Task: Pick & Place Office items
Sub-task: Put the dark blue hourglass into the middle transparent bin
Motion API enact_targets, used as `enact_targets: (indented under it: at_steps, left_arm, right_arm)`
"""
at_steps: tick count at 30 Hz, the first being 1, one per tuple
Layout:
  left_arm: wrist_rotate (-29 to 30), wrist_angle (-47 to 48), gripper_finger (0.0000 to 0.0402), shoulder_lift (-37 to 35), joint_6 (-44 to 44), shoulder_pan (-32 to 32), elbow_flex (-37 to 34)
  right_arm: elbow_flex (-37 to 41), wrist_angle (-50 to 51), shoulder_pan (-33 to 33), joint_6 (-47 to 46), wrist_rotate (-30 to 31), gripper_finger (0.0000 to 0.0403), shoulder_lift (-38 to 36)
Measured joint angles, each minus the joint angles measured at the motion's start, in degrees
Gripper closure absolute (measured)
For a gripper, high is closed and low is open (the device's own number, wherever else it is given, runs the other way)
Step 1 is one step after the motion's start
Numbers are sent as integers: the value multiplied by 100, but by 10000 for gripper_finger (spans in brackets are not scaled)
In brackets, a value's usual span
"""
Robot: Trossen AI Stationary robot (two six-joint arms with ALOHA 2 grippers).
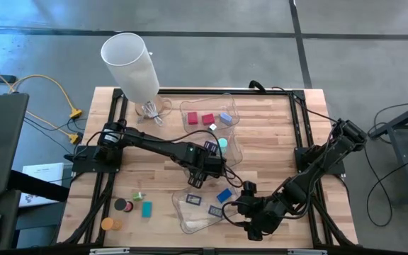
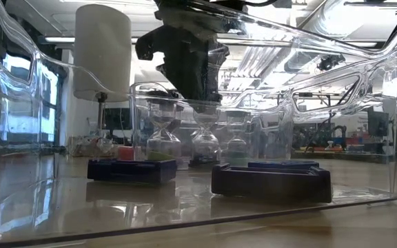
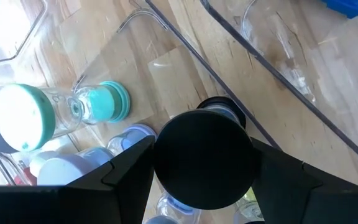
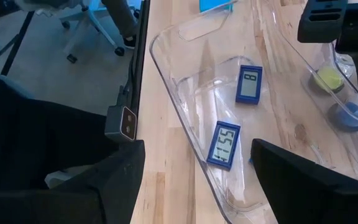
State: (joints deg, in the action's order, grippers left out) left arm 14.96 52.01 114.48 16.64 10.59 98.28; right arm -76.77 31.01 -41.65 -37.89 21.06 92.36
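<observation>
My left gripper [image 3: 204,146] is shut on a small sand timer with a black round cap [image 3: 204,168], near the table's middle [image 1: 202,170]. In the low view it comes down from above [image 2: 195,89] over three timers standing upright [image 2: 205,134]. A teal timer [image 3: 98,102] stands upright nearby. My right gripper [image 4: 197,146] hangs open over the near clear tray [image 1: 183,219]. In that tray lie two flat blue clocks [image 4: 249,84] [image 4: 224,144]. My left gripper pinches the timer's black cap by its rim [image 3: 165,155], one finger on each side. The fingers slant down from the table's left. The cap hides most of the glass below it, but the low view shows the timer standing upright on its lower end.
The far clear tray [image 1: 190,110] holds red blocks [image 1: 200,119] and a blue one [image 1: 225,118]. A big white cylinder [image 1: 129,64] stands at the far left. A black cylinder [image 1: 122,205], a teal rectangle [image 1: 146,208] and an orange cylinder [image 1: 110,224] lie near left.
</observation>
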Motion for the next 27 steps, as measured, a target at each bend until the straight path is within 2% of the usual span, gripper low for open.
enact_targets:
  at_steps: [4,12,27]
  left_arm:
    - [1,0,171,0,-28,-2,0]
    - [2,-109,171,0,-793,-2,0]
    - [17,-933,171,0,-770,-2,0]
  right_arm:
    - [0,-86,0,0,-3,119,0]
    - [0,-86,0,0,-20,119,0]
    - [0,-86,0,0,-61,119,0]
